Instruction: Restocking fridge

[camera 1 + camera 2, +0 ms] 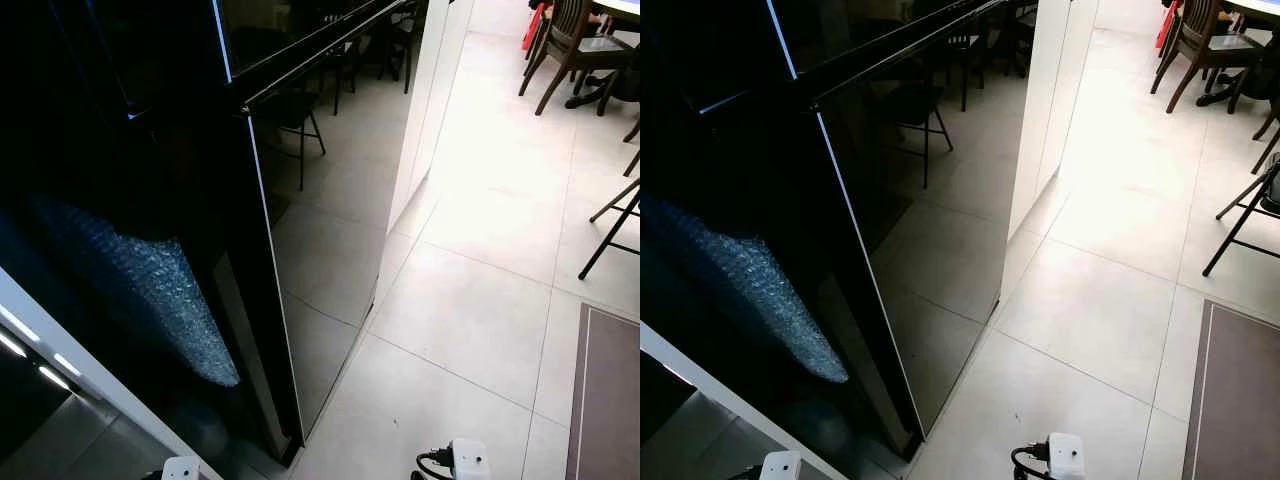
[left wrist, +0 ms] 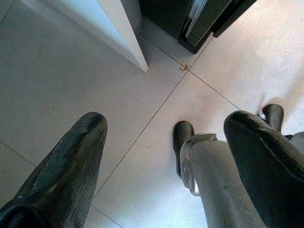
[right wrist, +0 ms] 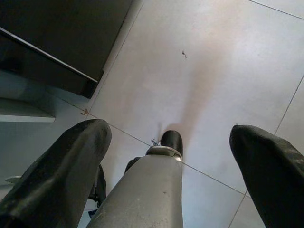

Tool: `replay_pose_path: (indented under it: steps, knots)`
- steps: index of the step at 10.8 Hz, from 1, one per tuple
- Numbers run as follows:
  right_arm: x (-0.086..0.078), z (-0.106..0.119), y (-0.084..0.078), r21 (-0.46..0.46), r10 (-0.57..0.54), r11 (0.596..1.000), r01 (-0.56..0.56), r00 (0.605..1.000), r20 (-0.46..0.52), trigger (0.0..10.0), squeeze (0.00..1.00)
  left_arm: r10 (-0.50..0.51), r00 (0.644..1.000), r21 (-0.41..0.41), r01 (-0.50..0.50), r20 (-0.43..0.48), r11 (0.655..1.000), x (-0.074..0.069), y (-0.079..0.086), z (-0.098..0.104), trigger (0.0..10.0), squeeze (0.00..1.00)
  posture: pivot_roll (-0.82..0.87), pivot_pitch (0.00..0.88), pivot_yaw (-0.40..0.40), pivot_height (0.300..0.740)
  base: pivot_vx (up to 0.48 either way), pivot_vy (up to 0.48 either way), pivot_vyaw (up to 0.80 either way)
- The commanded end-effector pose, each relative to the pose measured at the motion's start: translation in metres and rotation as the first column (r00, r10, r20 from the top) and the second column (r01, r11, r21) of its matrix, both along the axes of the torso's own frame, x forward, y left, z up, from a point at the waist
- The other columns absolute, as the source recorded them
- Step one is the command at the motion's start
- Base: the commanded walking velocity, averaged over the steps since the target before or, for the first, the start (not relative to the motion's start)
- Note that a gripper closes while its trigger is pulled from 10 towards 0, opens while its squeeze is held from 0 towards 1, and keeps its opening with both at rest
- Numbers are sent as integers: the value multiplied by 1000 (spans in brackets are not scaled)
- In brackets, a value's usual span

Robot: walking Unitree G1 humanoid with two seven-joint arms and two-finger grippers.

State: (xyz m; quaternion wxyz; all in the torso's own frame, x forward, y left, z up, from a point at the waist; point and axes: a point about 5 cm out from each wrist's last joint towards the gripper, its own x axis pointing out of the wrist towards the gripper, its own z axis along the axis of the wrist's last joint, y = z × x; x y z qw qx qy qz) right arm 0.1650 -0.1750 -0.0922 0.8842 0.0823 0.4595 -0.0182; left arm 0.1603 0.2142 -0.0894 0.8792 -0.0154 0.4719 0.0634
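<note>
While both tools hang spread, fridge (image 1: 330,230) ahead-left, floor (image 1: 480,320) below.

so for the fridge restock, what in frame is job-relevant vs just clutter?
Job:
- black glossy fridge, doors shut
- left gripper, open, hanging over the floor
- right gripper, open, hanging over the floor

Just around:
- wooden chairs
- dark folding chair
- mat
- white cabinet

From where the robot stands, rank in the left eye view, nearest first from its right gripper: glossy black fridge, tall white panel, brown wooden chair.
1. Glossy black fridge, at right gripper's left.
2. Tall white panel, ahead.
3. Brown wooden chair, far right.
</note>
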Motion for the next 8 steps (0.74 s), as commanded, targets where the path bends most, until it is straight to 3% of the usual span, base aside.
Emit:
replay_pose_path:
  steps: [1, 8]
  knots:
    - [-3, -2, 0, 5, -6, 1000, 6, 1000, -15, 10000, 0, -4, 1000, 3, 4, -31, 1000, -7, 1, -3, 10000, 0, -14, 0, 38, 740, 0, 0, 0]
    - [-6, -2, 0, 5, -5, 1000, 5, 1000, -19, 10000, 0, -5, 999, 7, 5, -35, 1000, -9, 3, -3, 10000, 0, -15, 3, 37, 740, 0, 0, 0]
